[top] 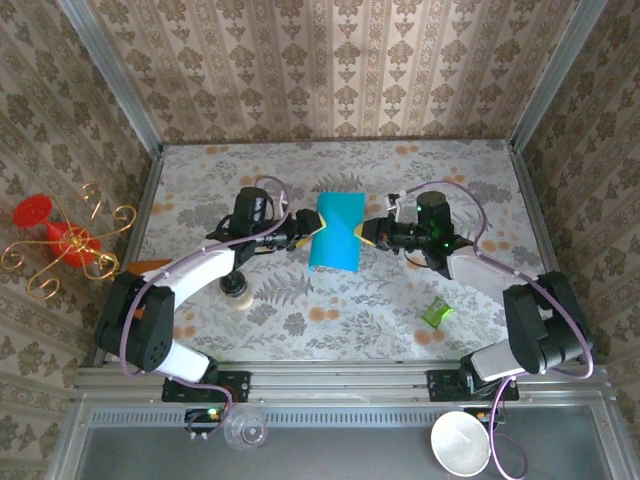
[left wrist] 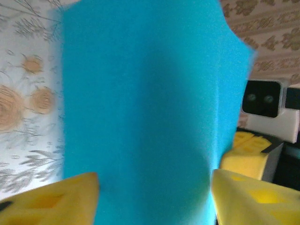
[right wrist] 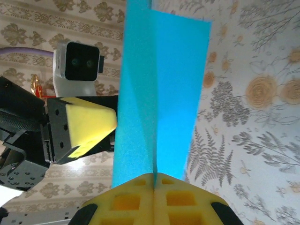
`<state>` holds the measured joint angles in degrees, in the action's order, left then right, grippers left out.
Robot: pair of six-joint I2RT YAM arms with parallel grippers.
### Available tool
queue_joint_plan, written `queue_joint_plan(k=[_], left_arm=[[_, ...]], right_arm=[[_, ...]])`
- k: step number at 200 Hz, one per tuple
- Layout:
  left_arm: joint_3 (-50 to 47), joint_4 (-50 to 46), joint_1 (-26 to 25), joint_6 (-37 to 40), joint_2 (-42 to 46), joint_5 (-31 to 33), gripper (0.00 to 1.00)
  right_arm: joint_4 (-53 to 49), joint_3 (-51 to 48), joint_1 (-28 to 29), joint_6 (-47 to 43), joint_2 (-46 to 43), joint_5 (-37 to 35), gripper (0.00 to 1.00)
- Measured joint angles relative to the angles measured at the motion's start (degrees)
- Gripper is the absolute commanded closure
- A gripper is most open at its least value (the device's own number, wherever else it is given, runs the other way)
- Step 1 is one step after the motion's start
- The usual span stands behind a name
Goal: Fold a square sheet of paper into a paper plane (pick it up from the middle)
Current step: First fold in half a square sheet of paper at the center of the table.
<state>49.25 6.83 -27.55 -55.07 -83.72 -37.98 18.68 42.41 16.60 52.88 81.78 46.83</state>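
Square sheet of paper (top: 337,231): plain teal-blue. Tabletop (top: 300,312): pale grey floral print with orange blooms. Walls (top: 340,70): beige-brown damask stripes. Finger pads (right wrist: 89,124): yellow. Wrapper (top: 436,313) near the tabletop's right front: green. Ornament (top: 60,240): red, gold wire scrolls.

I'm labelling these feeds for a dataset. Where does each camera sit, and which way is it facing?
Top external: above, behind the bases, looking down on the table; both arms show, left gripper and right gripper flanking the teal paper.
Left wrist: faces the paper's broad side, own yellow fingers apart.
Right wrist: looks along the paper, own fingertips pinching its edge.
Shared: both wrist views show the paper and the opposite gripper.
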Motion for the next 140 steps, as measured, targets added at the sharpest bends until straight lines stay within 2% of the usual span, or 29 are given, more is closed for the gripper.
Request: queue_joint_plan(k=[48, 85, 119, 140], left_arm=[[-1.6, -5.99, 4.13, 4.11, 6.1, 5.73, 0.01], [-2.51, -8.2, 4.37, 6.56, 8.81, 8.11, 0.0], [-3.5, -8.22, 3.93, 7.37, 8.83, 8.68, 0.0], [-3.78, -8.35, 2.62, 7.39, 8.22, 8.92, 0.0]], right_arm=[[-25.77, 9.31, -3.8, -11.54, -7.54, -6.86, 1.0], [-39.76, 17.64, -3.37, -17.0, -8.52, -9.64, 1.0], [-40.46, 18.71, 1.92, -16.24, -4.44, -9.97, 0.99], [-32.57, 16.39, 5.44, -13.27, 0.92, -8.7, 0.99]])
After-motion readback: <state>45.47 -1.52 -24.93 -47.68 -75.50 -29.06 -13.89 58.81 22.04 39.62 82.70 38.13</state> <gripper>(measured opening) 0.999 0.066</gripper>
